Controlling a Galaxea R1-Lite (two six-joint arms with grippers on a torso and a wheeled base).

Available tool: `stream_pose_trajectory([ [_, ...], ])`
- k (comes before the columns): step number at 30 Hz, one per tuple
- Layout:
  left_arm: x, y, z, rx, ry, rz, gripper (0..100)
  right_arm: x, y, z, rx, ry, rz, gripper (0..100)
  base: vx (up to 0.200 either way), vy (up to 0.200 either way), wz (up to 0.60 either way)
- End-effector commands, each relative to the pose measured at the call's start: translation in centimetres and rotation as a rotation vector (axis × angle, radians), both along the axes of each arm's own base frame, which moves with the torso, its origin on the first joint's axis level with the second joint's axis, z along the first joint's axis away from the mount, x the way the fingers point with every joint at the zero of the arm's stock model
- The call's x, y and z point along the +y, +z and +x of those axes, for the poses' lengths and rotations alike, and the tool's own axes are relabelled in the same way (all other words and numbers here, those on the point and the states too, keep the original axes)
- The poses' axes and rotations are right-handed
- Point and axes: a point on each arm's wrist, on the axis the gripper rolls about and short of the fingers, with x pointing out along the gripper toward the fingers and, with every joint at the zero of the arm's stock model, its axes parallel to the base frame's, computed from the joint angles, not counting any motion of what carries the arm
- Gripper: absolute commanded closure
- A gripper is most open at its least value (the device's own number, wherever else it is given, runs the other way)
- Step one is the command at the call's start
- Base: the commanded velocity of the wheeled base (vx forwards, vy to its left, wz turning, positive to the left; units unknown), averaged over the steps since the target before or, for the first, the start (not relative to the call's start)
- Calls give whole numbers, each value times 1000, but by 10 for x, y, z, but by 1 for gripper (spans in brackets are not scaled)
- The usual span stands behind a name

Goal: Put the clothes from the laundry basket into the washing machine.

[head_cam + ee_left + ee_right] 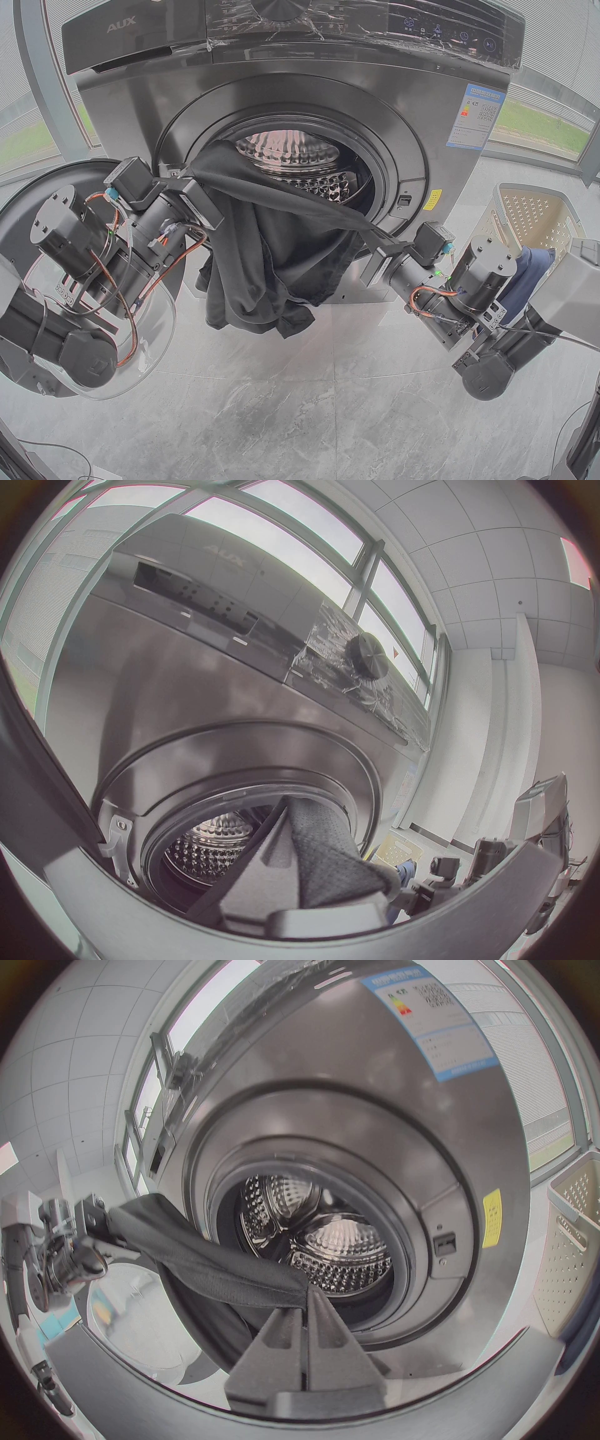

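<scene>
My left gripper (186, 180), right gripper (373, 237) both clenched on limp black cloth garment (269, 262), stretched across open drum mouth (287, 150) of grey washing machine (350, 87), bulk dangling below. Soft, light, floppy; top-edge hold suits, hem may snag rim.

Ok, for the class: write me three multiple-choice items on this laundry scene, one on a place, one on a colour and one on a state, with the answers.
1. Where is the black garment?
A. stretched between the left gripper and the right gripper, before the drum
B. flat on the floor
C. folded on top of the machine

2. What colour is the cloth at the laundry basket?
A. red
B. blue
C. white

3. The washing machine has its door:
A. shut
B. missing
C. swung open

Answers: 1 A, both grippers pinch its top edge; 2 B, blue fabric shows at the basket; 3 C, the drum is exposed.
</scene>
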Motion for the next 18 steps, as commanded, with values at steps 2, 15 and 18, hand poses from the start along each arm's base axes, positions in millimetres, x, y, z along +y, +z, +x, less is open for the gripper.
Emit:
stream_pose_trajectory([
  [2, 1, 7, -3, -22, -3, -12, 100, 9, -13, 7, 18, 11, -12, 100, 0, 0, 0],
  [15, -1, 12, 2, -36, 10, -28, 100, -5, -67, -8, 194, 23, -165, 0, 0, 0, 0],
  [18, -1, 12, 3, -32, 10, -26, 100, -6, -83, -9, 237, 24, -196, 0, 0, 0, 0],
])
